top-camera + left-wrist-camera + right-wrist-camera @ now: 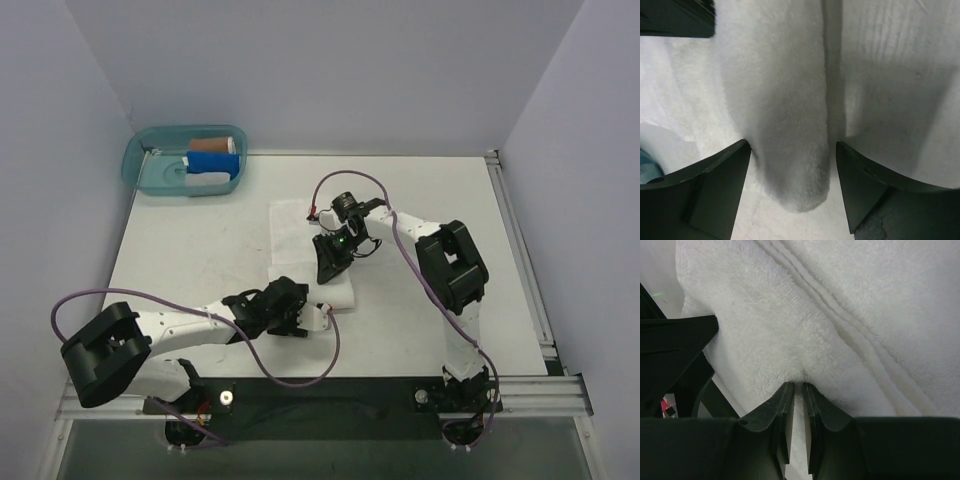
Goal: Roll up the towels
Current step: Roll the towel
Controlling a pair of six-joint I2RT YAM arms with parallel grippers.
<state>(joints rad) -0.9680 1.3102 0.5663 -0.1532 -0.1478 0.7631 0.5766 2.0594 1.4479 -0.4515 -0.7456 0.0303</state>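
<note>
Left gripper (792, 175): jaws stand apart, one finger (715, 187) on each side of a raised fold of the white towel (785, 100). The rounded end of the fold lies between the fingertips. Contact between pads and cloth cannot be confirmed. Right gripper (797, 387): jaws drawn almost together, with only a slim slot between them. The tips are nipped on the towel (840, 300) away from its edge, and the pile puckers directly ahead of them. A stitched hem band runs diagonally beyond the tips. In the top view the towel (295, 225) lies on the table (200, 250) under both tools. The right gripper (330, 262) is down on its middle part, and the left gripper (316, 317) is at its near edge, low and side-on. The two tools are near each other but apart. A teal bin (135, 165) stands well away to the far left of both, holding rolled cloths in brown, blue and white.
</note>
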